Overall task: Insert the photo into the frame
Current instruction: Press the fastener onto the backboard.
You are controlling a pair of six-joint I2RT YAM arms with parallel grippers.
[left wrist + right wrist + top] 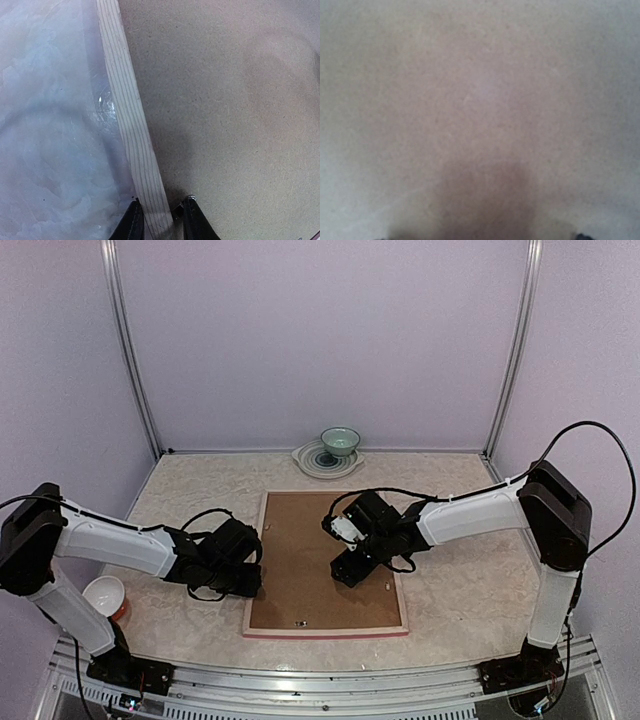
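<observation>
The frame (325,632) lies face down mid-table, with a pink front edge and a pale wood rail (130,125). A brown hardboard backing (300,570) fills it. The photo is hidden. My left gripper (252,580) is at the frame's left rail. In the left wrist view it (161,220) is closed around that rail, one finger on the outside and the other on the backing (225,100) side, with a small dark gap there. My right gripper (347,570) is low over the backing (480,100), jaws wide, nothing between them.
A plate (305,462) carrying a green bowl (340,442) stands at the back of the table. A white and orange bowl (104,595) sits by the left arm's base. Purple booth walls close in on three sides.
</observation>
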